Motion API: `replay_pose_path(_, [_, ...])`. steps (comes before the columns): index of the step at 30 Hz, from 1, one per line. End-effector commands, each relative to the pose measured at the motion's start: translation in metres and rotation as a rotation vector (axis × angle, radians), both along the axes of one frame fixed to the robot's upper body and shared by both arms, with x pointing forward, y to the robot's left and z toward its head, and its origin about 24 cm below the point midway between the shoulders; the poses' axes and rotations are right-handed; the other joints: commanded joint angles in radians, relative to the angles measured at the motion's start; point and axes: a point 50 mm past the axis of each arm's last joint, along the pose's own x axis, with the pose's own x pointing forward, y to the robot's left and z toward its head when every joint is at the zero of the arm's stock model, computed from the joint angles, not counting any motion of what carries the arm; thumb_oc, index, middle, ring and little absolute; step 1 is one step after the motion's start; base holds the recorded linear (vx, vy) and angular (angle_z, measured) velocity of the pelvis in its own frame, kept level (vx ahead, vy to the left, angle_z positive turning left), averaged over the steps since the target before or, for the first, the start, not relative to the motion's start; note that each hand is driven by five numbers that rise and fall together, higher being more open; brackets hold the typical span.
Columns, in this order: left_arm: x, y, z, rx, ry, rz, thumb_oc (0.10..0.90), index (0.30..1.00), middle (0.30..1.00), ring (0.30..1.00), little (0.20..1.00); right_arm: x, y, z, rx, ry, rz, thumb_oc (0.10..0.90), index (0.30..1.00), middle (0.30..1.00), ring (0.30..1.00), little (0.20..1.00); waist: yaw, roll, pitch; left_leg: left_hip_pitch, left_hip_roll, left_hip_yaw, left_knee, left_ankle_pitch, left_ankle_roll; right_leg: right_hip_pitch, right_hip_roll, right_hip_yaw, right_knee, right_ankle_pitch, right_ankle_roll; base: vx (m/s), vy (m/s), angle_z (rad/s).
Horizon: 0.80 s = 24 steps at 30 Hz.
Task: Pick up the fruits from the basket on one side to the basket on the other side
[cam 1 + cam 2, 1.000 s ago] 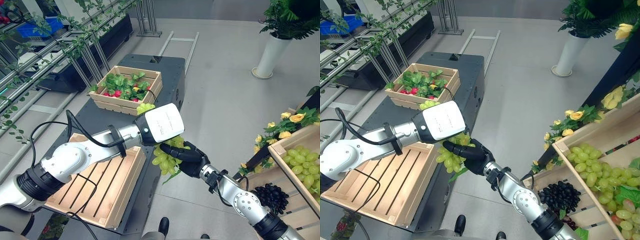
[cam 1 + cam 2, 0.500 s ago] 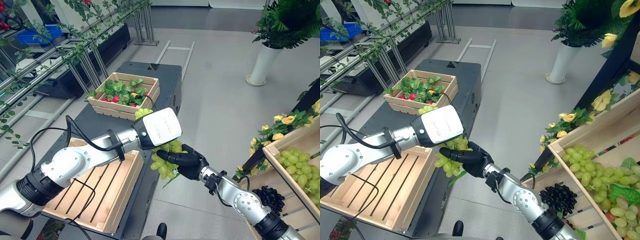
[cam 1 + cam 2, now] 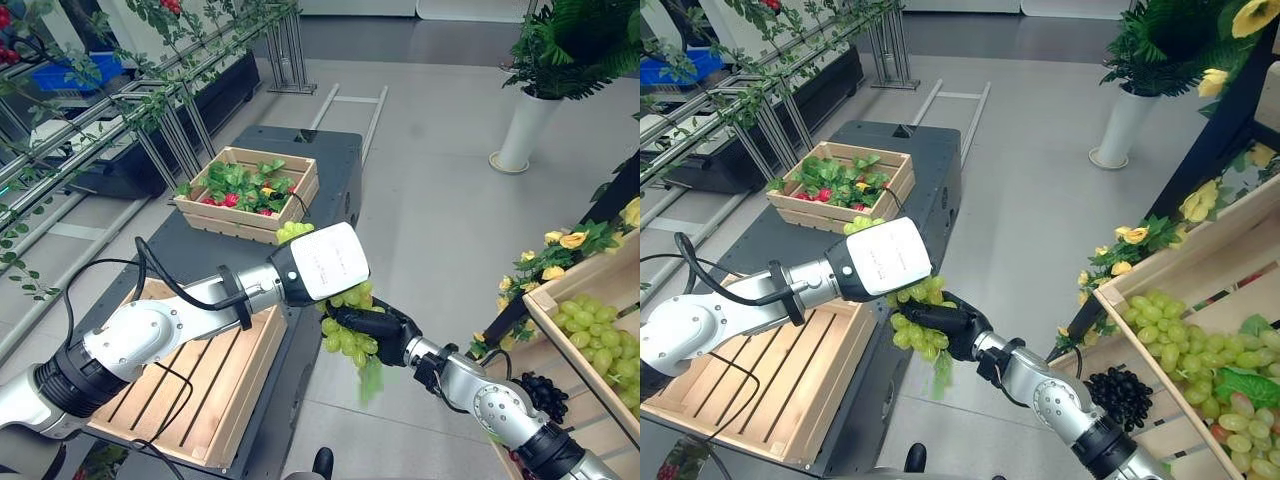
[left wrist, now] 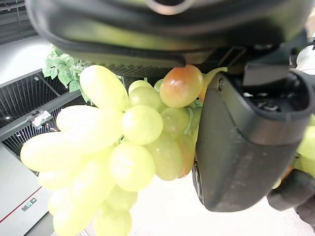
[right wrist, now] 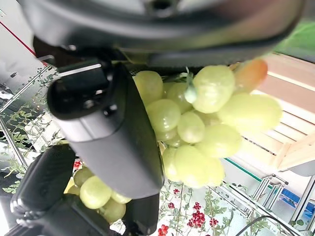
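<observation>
Hanging between both hands, the green grape bunch (image 3: 348,335) sits just past the empty wooden crate (image 3: 196,375) on the dark surface (image 3: 190,243). The right hand (image 3: 385,330) clasps it; the left hand (image 4: 246,142) grips it too (image 4: 123,147).

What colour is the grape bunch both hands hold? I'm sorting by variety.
Pale green grape bunch, a few grapes blushed orange-red; clearest in the left wrist view.

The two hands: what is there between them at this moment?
In the left eye view a bunch of green grapes sits between the left hand and the right hand. Both wrist views show grapes against each thumb.
</observation>
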Motion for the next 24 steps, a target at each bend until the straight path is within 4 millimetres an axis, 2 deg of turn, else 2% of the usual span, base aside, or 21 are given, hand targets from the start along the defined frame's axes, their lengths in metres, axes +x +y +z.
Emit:
replay_pose_path(1, [0.019, 0.019, 0.054, -0.211, -0.252, 0.096, 0.4, 0.3, 0.3, 0.3, 0.3, 0.003, 0.013, 0.03, 0.119, -0.152, 0.062, 0.4, 0.3, 0.3, 0.3, 0.3, -0.016, -0.047, -0.116, 0.009, -0.057, 0.05, -0.001, -0.06, 0.058, -0.067, -0.021, 0.037, -0.004, 0.091, 0.001, 0.0, 0.0, 0.0])
replay_pose_path(7, [0.018, 0.021, 0.057, -0.24, -0.27, 0.097, 0.405, 0.307, 0.307, 0.307, 0.307, 0.006, 0.008, 0.031, 0.114, -0.167, 0.009, 0.4, 0.3, 0.3, 0.3, 0.3, -0.018, -0.046, -0.117, 0.011, -0.056, 0.052, -0.001, -0.062, 0.058, -0.067, -0.021, 0.041, -0.004, 0.091, 0.002, 0.0, 0.0, 0.0])
replay_pose_path(8, [0.018, 0.022, 0.059, -0.254, -0.278, 0.099, 0.489, 0.434, 0.434, 0.434, 0.434, 0.007, 0.007, 0.032, 0.109, -0.175, -0.005, 0.4, 0.3, 0.3, 0.3, 0.3, -0.018, -0.046, -0.118, 0.011, -0.056, 0.052, -0.001, -0.062, 0.059, -0.067, -0.021, 0.042, -0.004, 0.091, 0.002, 0.0, 0.0, 0.0])
replay_pose_path(9, [0.018, 0.023, 0.06, -0.267, -0.289, 0.103, 0.598, 0.596, 0.596, 0.596, 0.596, 0.009, 0.005, 0.032, 0.103, -0.181, -0.02, 0.4, 0.3, 0.3, 0.3, 0.3, -0.019, -0.046, -0.117, 0.011, -0.055, 0.053, -0.001, -0.062, 0.059, -0.067, -0.022, 0.043, -0.004, 0.091, 0.002, 0.0, 0.0, 0.0])
replay_pose_path(10, [0.018, 0.023, 0.06, -0.268, -0.289, 0.103, 0.598, 0.596, 0.596, 0.596, 0.596, 0.009, 0.005, 0.032, 0.103, -0.181, -0.02, 0.4, 0.3, 0.3, 0.3, 0.3, -0.019, -0.046, -0.117, 0.011, -0.055, 0.053, -0.001, -0.062, 0.059, -0.067, -0.022, 0.043, -0.004, 0.091, 0.002, 0.0, 0.0, 0.0])
replay_pose_path(11, [0.019, 0.028, 0.063, -0.288, -0.306, 0.115, 0.8, 0.9, 0.9, 0.9, 0.9, 0.01, 0.0, 0.032, 0.089, -0.186, -0.048, 0.4, 0.3, 0.3, 0.3, 0.3, -0.019, -0.046, -0.119, 0.011, -0.055, 0.055, -0.001, -0.063, 0.059, -0.067, -0.021, 0.045, -0.004, 0.091, 0.003, 0.0, 0.0, 0.0])
replay_pose_path(16, [0.019, 0.039, 0.07, -0.331, -0.355, 0.15, 0.8, 0.9, 0.9, 0.9, 0.9, 0.014, -0.013, 0.031, 0.06, -0.199, -0.11, 0.4, 0.3, 0.3, 0.3, 0.3, -0.021, -0.047, -0.12, 0.013, -0.053, 0.057, -0.001, -0.066, 0.058, -0.068, -0.022, 0.047, -0.004, 0.091, 0.003, 0.01, 0.0, -0.02])
replay_pose_path(24, [0.02, 0.07, 0.083, -0.382, -0.457, 0.283, 0.8, 0.9, 0.9, 0.9, 0.9, 0.019, -0.032, 0.035, 0.034, -0.23, -0.195, 0.4, 0.3, 0.3, 0.3, 0.3, -0.026, -0.046, -0.119, 0.015, -0.051, 0.061, -0.001, -0.069, 0.058, -0.069, -0.021, 0.054, -0.004, 0.089, 0.001, 0.0, 0.0, 0.0])
